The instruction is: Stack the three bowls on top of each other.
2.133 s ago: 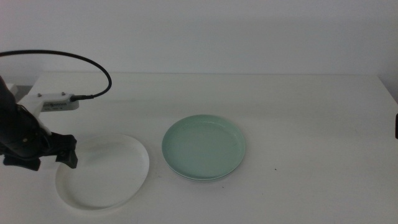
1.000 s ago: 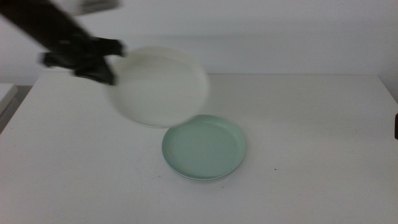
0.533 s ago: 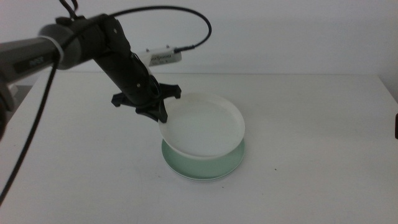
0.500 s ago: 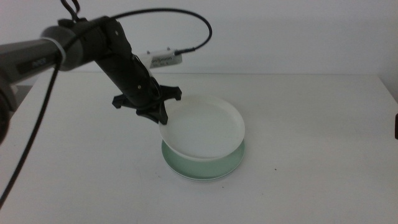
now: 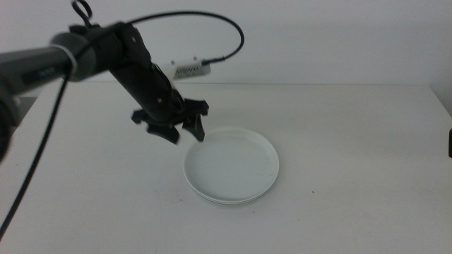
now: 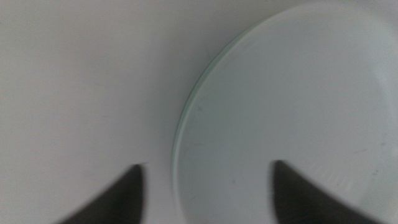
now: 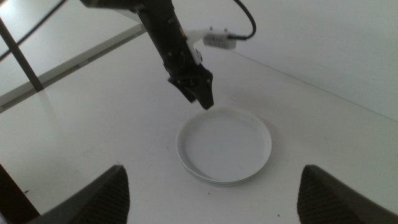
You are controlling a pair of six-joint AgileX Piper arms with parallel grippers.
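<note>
In the middle view, our left gripper [image 5: 186,130] is hovering with jaws spread just above the far-left rim of the white bowl [image 5: 232,164], which is sitting nested on the stack at the centre of the counter [image 5: 353,155]; the bowl lies to its right and nearer.

In the left wrist view, the rim is passing between our spread jaws.

In the right wrist view, our right gripper [image 7: 211,193] is waiting well apart, jaws wide, holding nothing.
</note>
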